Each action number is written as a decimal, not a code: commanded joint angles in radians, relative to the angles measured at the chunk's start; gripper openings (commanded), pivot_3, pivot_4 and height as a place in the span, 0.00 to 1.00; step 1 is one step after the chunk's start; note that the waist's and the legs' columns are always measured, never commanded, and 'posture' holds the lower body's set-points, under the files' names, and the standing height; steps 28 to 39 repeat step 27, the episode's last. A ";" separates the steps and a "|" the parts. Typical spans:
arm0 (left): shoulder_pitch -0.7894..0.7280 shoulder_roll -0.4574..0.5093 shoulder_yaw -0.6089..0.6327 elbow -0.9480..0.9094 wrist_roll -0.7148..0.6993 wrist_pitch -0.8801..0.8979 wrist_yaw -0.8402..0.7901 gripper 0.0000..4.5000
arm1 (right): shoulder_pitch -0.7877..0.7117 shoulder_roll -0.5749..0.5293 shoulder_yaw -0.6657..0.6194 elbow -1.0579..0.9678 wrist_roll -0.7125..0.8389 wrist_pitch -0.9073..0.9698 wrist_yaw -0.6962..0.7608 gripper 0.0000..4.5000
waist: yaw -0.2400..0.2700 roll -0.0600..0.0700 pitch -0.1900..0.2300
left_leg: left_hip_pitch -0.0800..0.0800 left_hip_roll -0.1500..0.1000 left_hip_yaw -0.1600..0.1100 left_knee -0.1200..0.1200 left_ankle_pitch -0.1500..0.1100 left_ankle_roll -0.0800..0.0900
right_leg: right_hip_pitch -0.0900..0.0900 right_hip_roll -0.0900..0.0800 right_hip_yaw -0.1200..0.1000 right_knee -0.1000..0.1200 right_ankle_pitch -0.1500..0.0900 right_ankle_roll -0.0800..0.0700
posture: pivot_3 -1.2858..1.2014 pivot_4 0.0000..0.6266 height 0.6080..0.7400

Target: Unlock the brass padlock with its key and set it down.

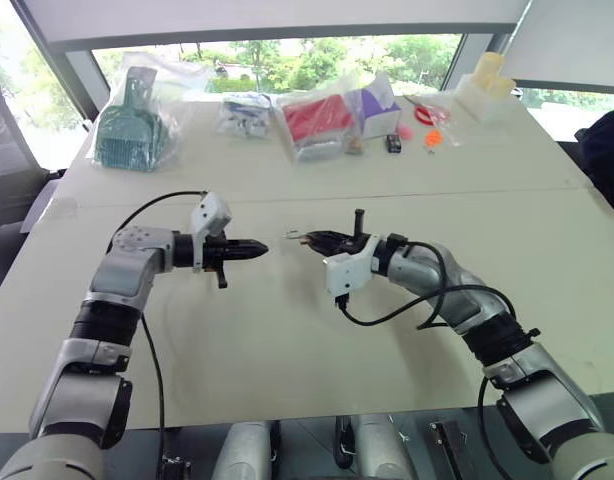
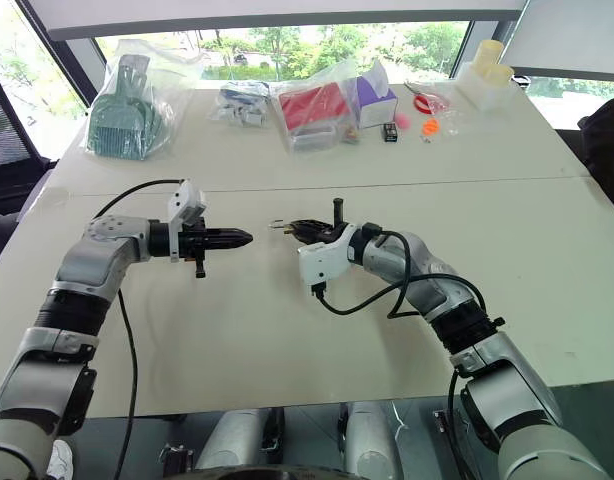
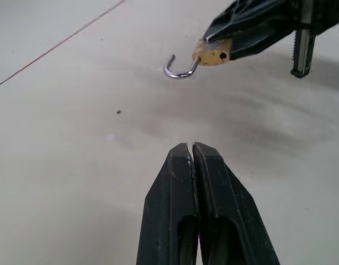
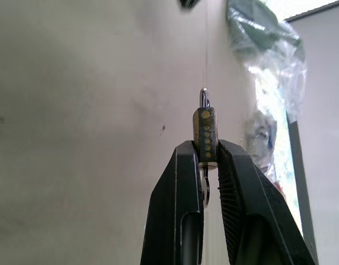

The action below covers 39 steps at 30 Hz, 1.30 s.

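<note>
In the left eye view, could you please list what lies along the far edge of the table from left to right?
Bagged green item → small clear bag → bagged red item → purple box → small black item → red scissors → pale yellow containers.

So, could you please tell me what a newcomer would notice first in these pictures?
Most striking is the brass padlock, its shackle swung open, pinched in the right end effector above the middle of the white table. The left end effector faces it, shut and holding nothing, a gap between them. Clear bagged goods, including a green dustpan, line the table's far edge.
</note>
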 commanded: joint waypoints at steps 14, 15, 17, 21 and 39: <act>0.211 0.079 0.032 -0.341 -0.016 0.034 0.092 0.00 | 0.037 -0.078 0.004 -0.052 0.076 -0.050 0.127 0.99 | 0.001 0.000 0.000 | 0.002 0.000 -0.001 0.000 0.000 0.000 | -0.001 0.000 0.003 0.004 0.000 0.000 | 0.52 0.24 1.00; 0.214 0.084 0.033 -0.345 -0.019 0.034 0.091 0.00 | 0.052 -0.096 -0.006 -0.086 0.098 -0.036 0.155 1.00 | 0.004 0.000 0.000 | 0.002 0.000 -0.001 0.000 0.000 0.000 | -0.001 0.000 0.003 0.004 0.000 0.000 | 0.52 0.24 1.00; 0.215 0.094 0.040 -0.353 -0.033 0.043 0.085 0.00 | 0.105 -0.132 -0.054 -0.185 0.211 0.062 0.249 1.00 | 0.008 0.000 0.000 | 0.002 0.000 -0.001 0.000 0.000 0.000 | -0.001 0.000 0.003 0.004 0.000 0.000 | 0.52 0.24 1.00; 0.216 0.100 0.047 -0.369 -0.050 0.050 0.089 0.00 | 0.200 -0.133 -0.183 -0.388 0.527 0.494 0.425 1.00 | 0.008 0.000 0.000 | 0.002 0.001 -0.001 0.000 0.000 0.000 | -0.001 -0.001 0.004 0.004 0.000 0.000 | 0.52 0.24 1.00; 0.220 0.112 0.045 -0.380 -0.047 0.041 0.100 0.00 | 0.263 -0.152 -0.314 -0.596 0.814 1.029 0.501 1.00 | 0.009 0.000 0.000 | 0.003 0.002 -0.001 0.000 0.000 0.000 | -0.001 -0.001 0.003 0.005 0.000 -0.001 | 0.52 0.24 1.00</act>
